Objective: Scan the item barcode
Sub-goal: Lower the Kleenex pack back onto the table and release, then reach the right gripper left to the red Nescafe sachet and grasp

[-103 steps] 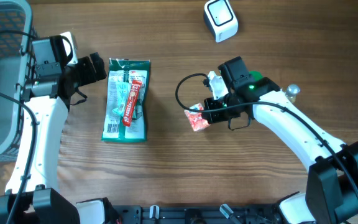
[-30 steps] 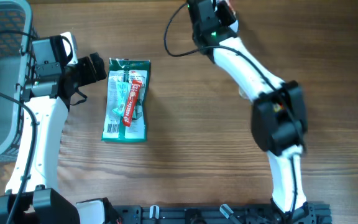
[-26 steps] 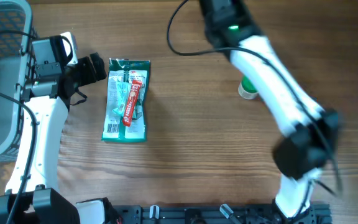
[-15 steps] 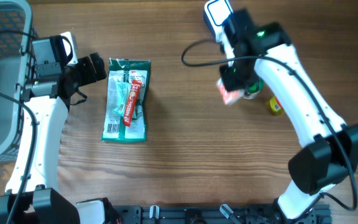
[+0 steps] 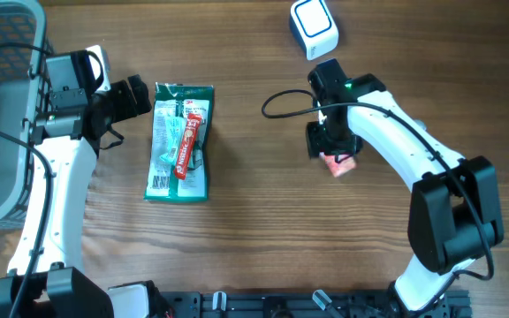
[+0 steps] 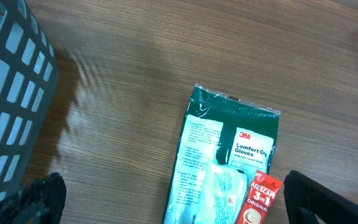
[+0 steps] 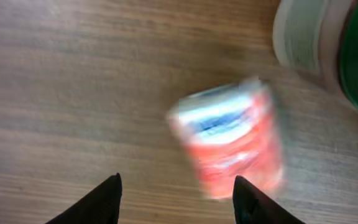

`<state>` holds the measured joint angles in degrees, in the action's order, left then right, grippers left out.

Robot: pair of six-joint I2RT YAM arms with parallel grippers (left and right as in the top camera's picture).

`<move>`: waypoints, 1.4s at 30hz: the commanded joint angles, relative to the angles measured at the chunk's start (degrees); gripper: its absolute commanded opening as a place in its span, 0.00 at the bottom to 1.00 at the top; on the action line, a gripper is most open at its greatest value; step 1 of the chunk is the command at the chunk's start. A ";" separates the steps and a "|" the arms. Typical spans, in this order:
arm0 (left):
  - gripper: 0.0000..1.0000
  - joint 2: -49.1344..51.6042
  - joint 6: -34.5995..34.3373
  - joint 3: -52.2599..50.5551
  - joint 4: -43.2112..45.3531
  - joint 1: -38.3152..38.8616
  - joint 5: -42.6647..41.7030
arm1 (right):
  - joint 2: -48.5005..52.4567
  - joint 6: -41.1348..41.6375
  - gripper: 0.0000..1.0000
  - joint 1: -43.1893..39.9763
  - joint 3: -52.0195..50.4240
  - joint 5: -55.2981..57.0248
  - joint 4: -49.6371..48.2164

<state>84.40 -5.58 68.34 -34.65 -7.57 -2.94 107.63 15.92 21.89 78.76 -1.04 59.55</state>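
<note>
We see our right claw partly spread, gripping nothing; the packet shows blurred just beyond its tips. Our left claw gapes wide and empty, the gloves just ahead.

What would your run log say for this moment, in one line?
right gripper: jaws apart over blurred red packet | left gripper: open beside glove pack | scanner: near top edge

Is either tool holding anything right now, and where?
Nothing is held: the right tool is open, with the red packet lying loose beyond it, and the left tool is open by the gloves pack.
</note>
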 commanded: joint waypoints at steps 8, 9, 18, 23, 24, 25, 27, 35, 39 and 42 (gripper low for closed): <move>1.00 -0.83 0.87 0.79 0.15 -0.22 -0.46 | -5.88 6.78 0.67 13.99 1.22 -6.14 -15.39; 1.00 -0.83 0.87 0.79 0.15 -0.22 -0.46 | -5.92 6.97 0.69 14.86 1.22 -12.22 -18.75; 1.00 -0.83 0.87 0.79 0.15 -0.22 -0.48 | -4.44 24.39 0.64 21.55 0.98 -22.93 -37.29; 1.00 -0.83 0.87 0.79 0.15 -0.22 -0.46 | -0.04 30.32 0.45 26.01 0.98 -19.56 -39.08; 1.00 -0.83 0.87 0.79 0.15 -0.22 -0.46 | 1.01 31.08 0.45 26.82 0.98 -19.56 -39.95; 1.00 -0.83 0.87 0.79 0.15 -0.22 -0.46 | 2.49 32.00 0.45 27.69 0.98 -19.54 -41.11; 1.00 -0.83 0.87 0.79 0.15 -0.22 -0.46 | 4.66 35.34 0.43 28.28 0.98 -19.56 -42.16; 1.00 -0.83 0.87 0.79 0.15 -0.22 -0.46 | 11.58 37.27 0.37 28.39 0.98 -19.52 -48.68; 1.00 -0.83 0.87 0.79 0.15 -0.22 -0.48 | 12.17 37.27 0.35 28.33 0.98 -18.86 -51.17; 1.00 -0.83 0.87 0.79 0.15 -0.22 -0.48 | 12.17 38.36 0.34 28.37 0.68 -16.83 -51.19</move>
<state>84.40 -5.58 68.34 -34.63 -7.57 -2.94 118.93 52.75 50.33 79.20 -20.49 8.73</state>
